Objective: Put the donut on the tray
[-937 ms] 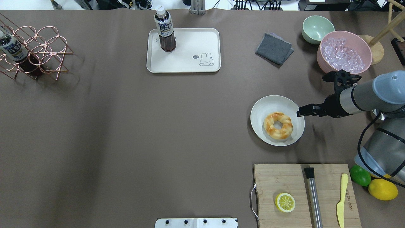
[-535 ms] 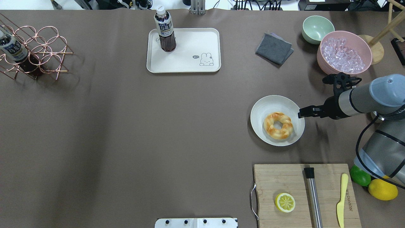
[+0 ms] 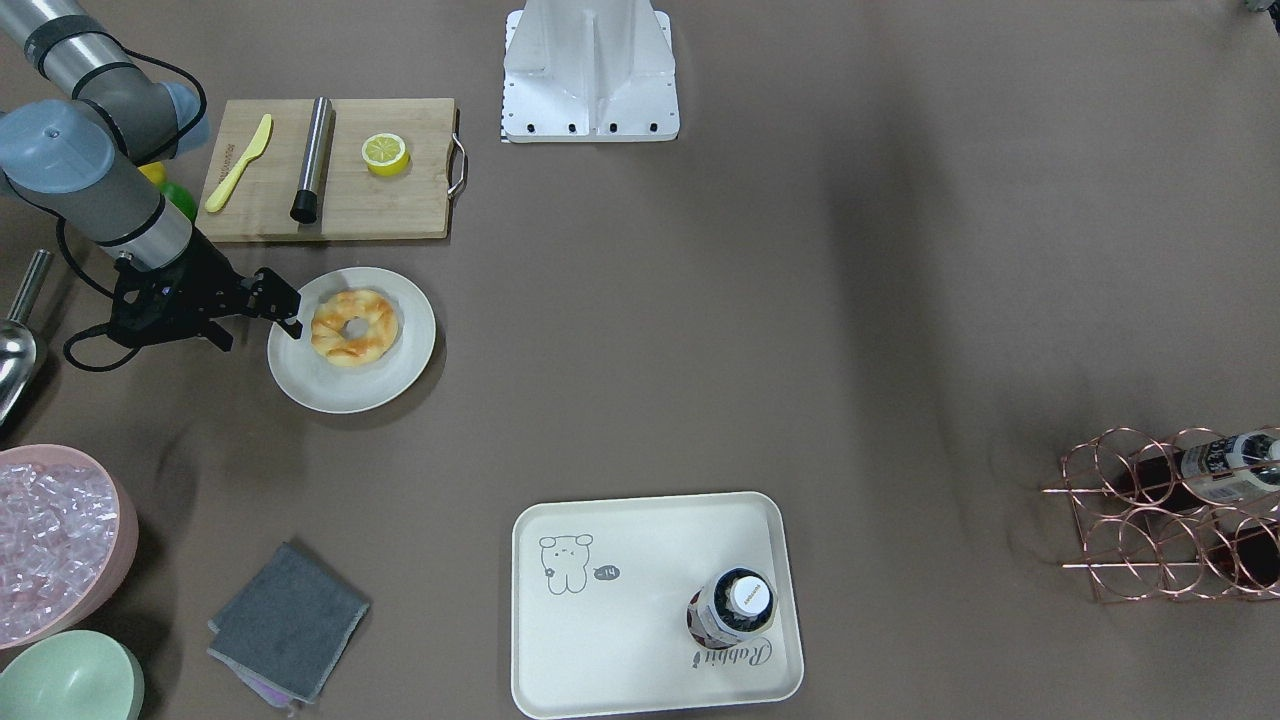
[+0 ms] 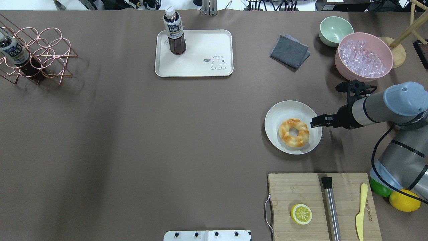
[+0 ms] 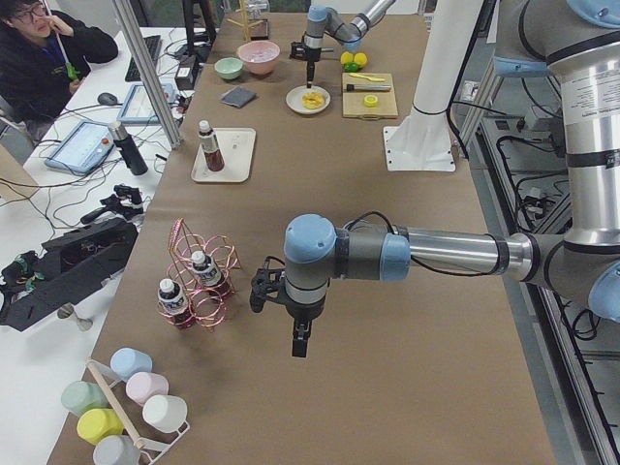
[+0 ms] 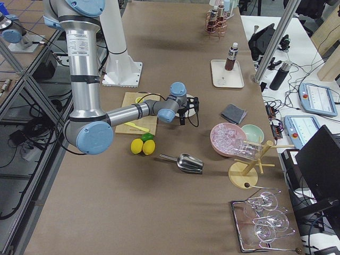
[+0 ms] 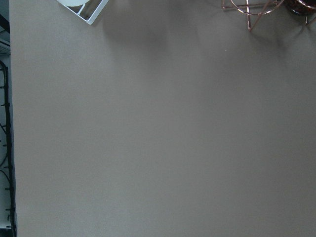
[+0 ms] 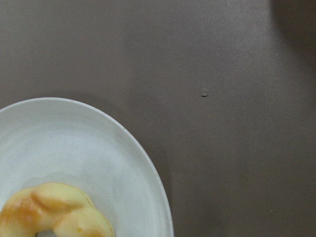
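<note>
Donut [image 4: 294,132] lies flat on a round white plate [image 4: 277,115], toward the desk's [image 4: 133,134] right end, about midway between the robot-side and far edges. Right claw [image 4: 314,122] hangs over the plate's rim on the right-end side, just beside the donut and apart from it; fingers stand a little apart, nothing between them. Left claw [image 5: 299,344] points down over bare desk near the left end; cannot tell how its fingers stand. Tray [image 4: 197,63] sits at the far edge, a little left of middle. One bottle [image 4: 174,33] stands upright on the tray's far-left corner, partly over the script "Rabbit"; a rabbit drawing with a small speech bubble is at the opposite corner. Bottle label print is too small to read. Wire rack [image 4: 43,53] at the far-left corner holds two more bottles, so three in all. Far-right corner: pink bowl [image 4: 362,57] of ice, green bowl [image 4: 334,30], two bowls; grey cloth [image 4: 289,51] just beside them. Board [image 4: 291,190] at the robot-side edge near the right end carries one lemon half [image 4: 301,214], one steel rod [image 4: 331,207] and one yellow knife [image 4: 361,214], its lettering unreadable. One lime [image 4: 378,189] and two lemons [image 4: 404,201] lie off the board's right side.
</note>
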`<state>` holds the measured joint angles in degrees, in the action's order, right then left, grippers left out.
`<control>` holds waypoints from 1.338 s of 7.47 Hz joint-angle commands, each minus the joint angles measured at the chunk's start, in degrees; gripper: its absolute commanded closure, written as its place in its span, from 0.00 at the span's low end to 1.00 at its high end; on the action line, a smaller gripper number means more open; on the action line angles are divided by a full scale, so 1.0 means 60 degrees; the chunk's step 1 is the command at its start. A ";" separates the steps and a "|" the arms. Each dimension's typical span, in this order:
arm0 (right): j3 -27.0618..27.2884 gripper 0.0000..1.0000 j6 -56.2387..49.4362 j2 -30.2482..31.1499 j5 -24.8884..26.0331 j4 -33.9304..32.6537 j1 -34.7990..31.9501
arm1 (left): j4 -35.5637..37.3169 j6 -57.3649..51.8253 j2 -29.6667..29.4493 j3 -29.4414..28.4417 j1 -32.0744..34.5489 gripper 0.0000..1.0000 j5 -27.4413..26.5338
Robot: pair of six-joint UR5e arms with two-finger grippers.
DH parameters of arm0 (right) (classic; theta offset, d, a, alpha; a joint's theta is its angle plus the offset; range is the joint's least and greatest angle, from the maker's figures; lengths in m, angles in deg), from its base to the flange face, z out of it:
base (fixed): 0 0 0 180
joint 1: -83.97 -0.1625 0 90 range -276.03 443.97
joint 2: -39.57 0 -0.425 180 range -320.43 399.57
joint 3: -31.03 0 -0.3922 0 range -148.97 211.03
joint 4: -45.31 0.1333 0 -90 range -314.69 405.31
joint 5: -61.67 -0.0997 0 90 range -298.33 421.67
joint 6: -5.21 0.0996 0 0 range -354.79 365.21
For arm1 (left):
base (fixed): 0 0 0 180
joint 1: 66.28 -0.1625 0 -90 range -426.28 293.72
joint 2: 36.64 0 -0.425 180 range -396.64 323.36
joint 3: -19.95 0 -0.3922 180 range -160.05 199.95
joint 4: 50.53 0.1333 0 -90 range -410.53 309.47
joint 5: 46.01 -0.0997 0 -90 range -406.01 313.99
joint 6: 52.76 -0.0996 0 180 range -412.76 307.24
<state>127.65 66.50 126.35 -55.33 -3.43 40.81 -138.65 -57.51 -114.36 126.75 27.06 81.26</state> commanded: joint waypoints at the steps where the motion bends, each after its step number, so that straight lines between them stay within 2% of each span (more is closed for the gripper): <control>1: 0.0024 0.54 0.0333 -0.0020 0.0003 -0.0007 0.0103 | 0.0009 0.0001 0.0018 0.0027 0.0000 0.02 0.0000; 2: 0.0038 0.73 0.0333 -0.0005 -0.0012 -0.0007 0.0118 | -0.0006 0.0001 0.0019 0.0012 0.0000 0.02 0.0000; 3: 0.0068 0.97 0.0333 -0.0005 0.0003 -0.0007 0.0118 | -0.0006 0.0001 0.0019 0.0012 0.0000 0.02 0.0000; 6: 0.0184 1.00 0.0333 -0.0005 -0.0041 0.0007 0.0118 | 0.0009 0.0001 -0.0055 -0.0002 0.0000 0.02 0.0000; 8: 0.0825 1.00 0.0348 0.0068 -0.0172 -0.0022 0.0089 | 0.0009 0.0001 -0.0055 -0.0002 0.0000 0.02 0.0000; 10: 0.0918 1.00 0.0829 -0.0411 -0.0319 -0.0153 -0.0028 | 0.0023 0.0001 -0.0069 -0.0046 -0.0014 0.02 0.0000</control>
<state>132.48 69.48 126.27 -56.58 -3.69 41.14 -138.59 -57.51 -114.69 126.71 27.06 81.26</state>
